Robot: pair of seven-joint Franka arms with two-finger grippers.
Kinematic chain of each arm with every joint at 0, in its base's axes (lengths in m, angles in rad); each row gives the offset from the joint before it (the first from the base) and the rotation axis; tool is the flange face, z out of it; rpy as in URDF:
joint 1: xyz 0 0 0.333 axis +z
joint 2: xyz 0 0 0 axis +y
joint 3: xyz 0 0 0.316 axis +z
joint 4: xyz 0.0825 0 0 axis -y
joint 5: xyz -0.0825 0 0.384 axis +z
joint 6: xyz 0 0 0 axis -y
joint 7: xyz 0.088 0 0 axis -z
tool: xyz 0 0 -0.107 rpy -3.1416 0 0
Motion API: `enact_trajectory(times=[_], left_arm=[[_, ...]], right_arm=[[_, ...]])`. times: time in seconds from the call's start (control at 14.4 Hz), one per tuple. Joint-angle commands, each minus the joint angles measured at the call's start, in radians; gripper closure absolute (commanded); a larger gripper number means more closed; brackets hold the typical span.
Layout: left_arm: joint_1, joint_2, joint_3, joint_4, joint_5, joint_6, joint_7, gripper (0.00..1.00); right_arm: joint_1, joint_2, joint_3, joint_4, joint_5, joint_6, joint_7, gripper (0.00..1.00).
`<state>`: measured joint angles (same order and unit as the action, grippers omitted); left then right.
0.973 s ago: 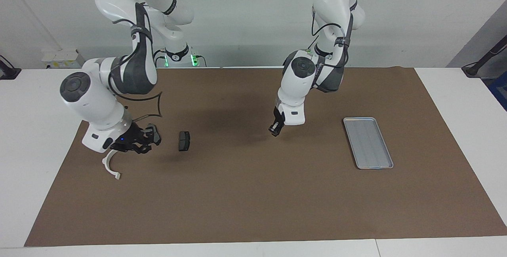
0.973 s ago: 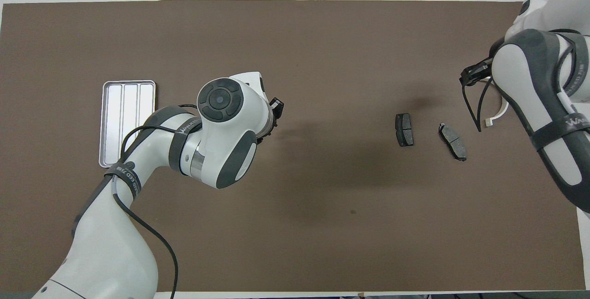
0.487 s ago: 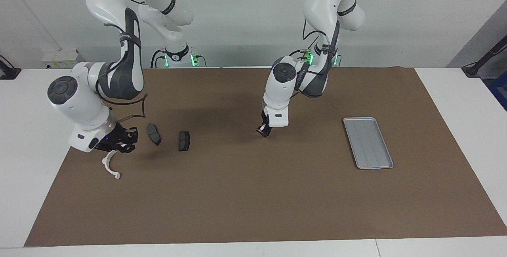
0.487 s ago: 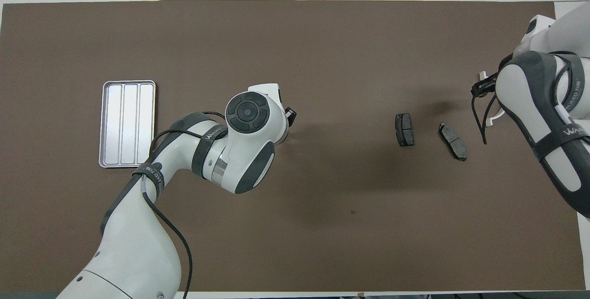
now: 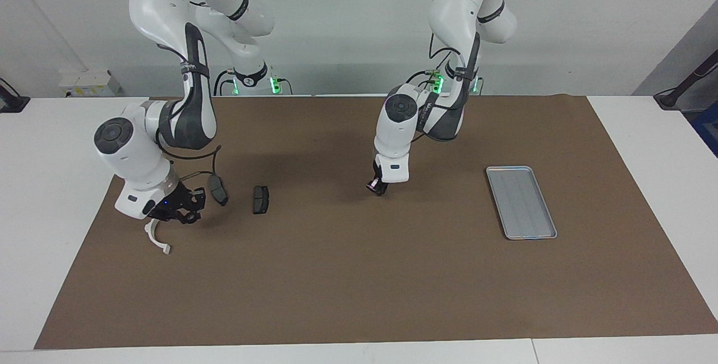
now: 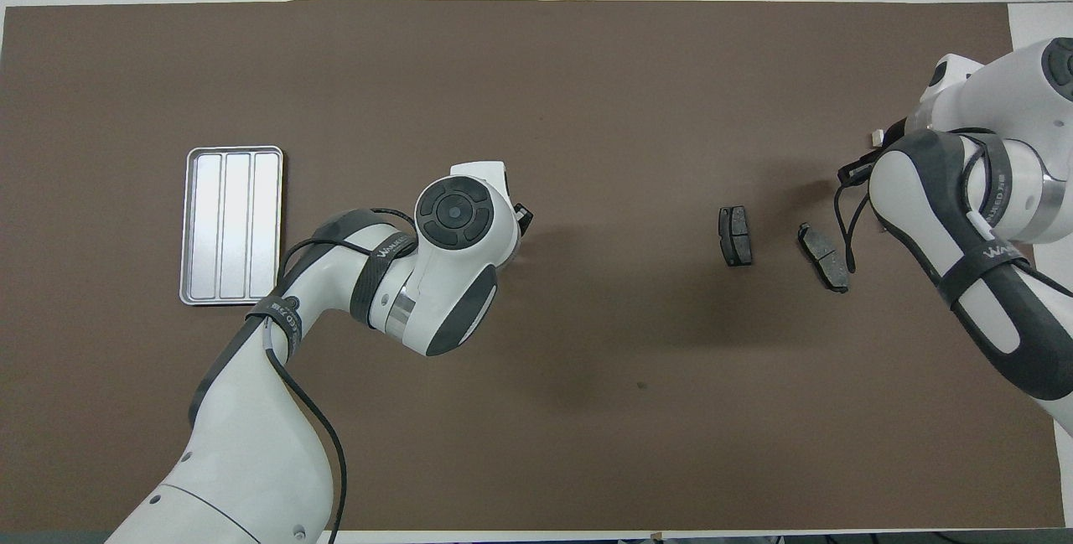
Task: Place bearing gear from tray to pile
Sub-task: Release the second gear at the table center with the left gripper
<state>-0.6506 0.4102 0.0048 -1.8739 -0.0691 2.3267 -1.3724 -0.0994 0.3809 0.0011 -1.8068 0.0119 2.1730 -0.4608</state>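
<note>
The silver tray (image 5: 521,202) (image 6: 232,225) lies bare toward the left arm's end of the brown mat. My left gripper (image 5: 376,187) (image 6: 523,217) hangs low over the middle of the mat, shut on a small dark piece with a purplish glint, which I take for the bearing gear. The pile lies toward the right arm's end: two dark brake pads (image 5: 261,199) (image 5: 217,190) (image 6: 735,235) (image 6: 823,256) and a white curved bracket (image 5: 155,236). My right gripper (image 5: 182,212) hovers just over the bracket's upper end, beside the nearer pad. In the overhead view the right arm hides it.
The brown mat (image 5: 359,285) covers most of the white table. A wide stretch of bare mat separates the left gripper from the pads. The right arm's black cable loops down close to one pad.
The left gripper has moved away from the tray toward the pile with its load. The right arm swung out toward the table's edge, uncovering the second pad, then came partly back.
</note>
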Motion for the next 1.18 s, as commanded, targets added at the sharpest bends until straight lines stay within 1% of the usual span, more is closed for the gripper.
enact_trajectory(times=[0.0, 0.07, 0.14, 0.21, 0.28, 0.35, 0.56, 0.63, 0.7, 0.76, 0.83, 0.97, 1.11], left_arm=[[-0.02, -0.004, 0.017, -0.014, 0.022, 0.023, -0.02, 1.0], [-0.02, -0.004, 0.017, -0.014, 0.022, 0.023, -0.02, 1.0], [-0.017, -0.004, 0.017, -0.014, 0.022, 0.023, -0.02, 0.88], [-0.014, -0.004, 0.017, -0.014, 0.022, 0.023, -0.02, 0.53], [-0.011, -0.004, 0.017, -0.013, 0.022, 0.017, -0.019, 0.29], [-0.007, -0.005, 0.018, -0.008, 0.023, 0.01, -0.017, 0.0], [0.0, -0.016, 0.021, 0.015, 0.023, -0.055, -0.014, 0.0], [0.015, -0.034, 0.041, 0.022, 0.025, -0.078, -0.011, 0.0], [0.029, -0.071, 0.058, 0.021, 0.025, -0.095, -0.005, 0.0], [0.061, -0.114, 0.069, 0.018, 0.025, -0.119, 0.012, 0.0], [0.115, -0.148, 0.07, 0.021, 0.025, -0.156, 0.06, 0.0], [0.198, -0.2, 0.072, 0.024, 0.025, -0.242, 0.236, 0.0], [0.288, -0.255, 0.072, 0.032, 0.025, -0.315, 0.352, 0.0]], right_arm=[[-0.014, 0.006, 0.01, -0.022, -0.015, 0.037, -0.012, 0.95], [-0.014, 0.01, 0.01, -0.023, -0.015, 0.041, -0.012, 0.95], [-0.014, 0.019, 0.01, -0.023, -0.015, 0.048, -0.012, 0.95], [-0.014, 0.023, 0.011, -0.025, -0.015, 0.053, -0.012, 0.95], [-0.014, 0.026, 0.011, -0.026, -0.013, 0.054, -0.012, 0.95], [-0.014, 0.027, 0.011, -0.026, -0.013, 0.054, -0.012, 0.95], [-0.016, 0.039, 0.011, -0.029, -0.013, 0.076, -0.013, 0.95], [-0.014, 0.041, 0.011, -0.031, -0.013, 0.082, -0.013, 0.95], [-0.016, 0.043, 0.011, -0.032, -0.013, 0.085, -0.013, 0.95], [-0.016, 0.044, 0.011, -0.032, -0.013, 0.09, -0.013, 0.95], [-0.016, 0.044, 0.011, -0.037, -0.013, 0.091, -0.013, 0.95], [-0.016, 0.047, 0.011, -0.04, -0.013, 0.103, -0.013, 0.95], [-0.016, 0.053, 0.011, -0.039, -0.013, 0.105, -0.013, 0.95]])
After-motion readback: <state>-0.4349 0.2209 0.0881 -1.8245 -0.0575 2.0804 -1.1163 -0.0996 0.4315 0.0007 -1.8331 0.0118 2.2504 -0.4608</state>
